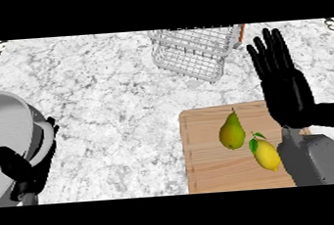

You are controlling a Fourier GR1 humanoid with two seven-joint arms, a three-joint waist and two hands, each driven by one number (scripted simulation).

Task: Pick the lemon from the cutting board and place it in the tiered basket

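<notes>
A yellow lemon (pixel 267 155) with a small green leaf lies on the wooden cutting board (pixel 209 150) at the lower right. A yellow-green pear (pixel 231 131) lies just left of it on the same board. The wire tiered basket (pixel 194 51) stands at the back centre of the counter. My right hand (pixel 284 84) hovers open, fingers straight and pointing away, over the board's far right corner, above and right of the lemon. My left hand (pixel 18 166) shows at the lower left, gripping the rim of a pan.
A grey pan (pixel 1 136) fills the left edge, with my left hand against its rim. The marble counter (pixel 103 89) spreads between pan, board and basket. Dark patterned tiles show at both top corners.
</notes>
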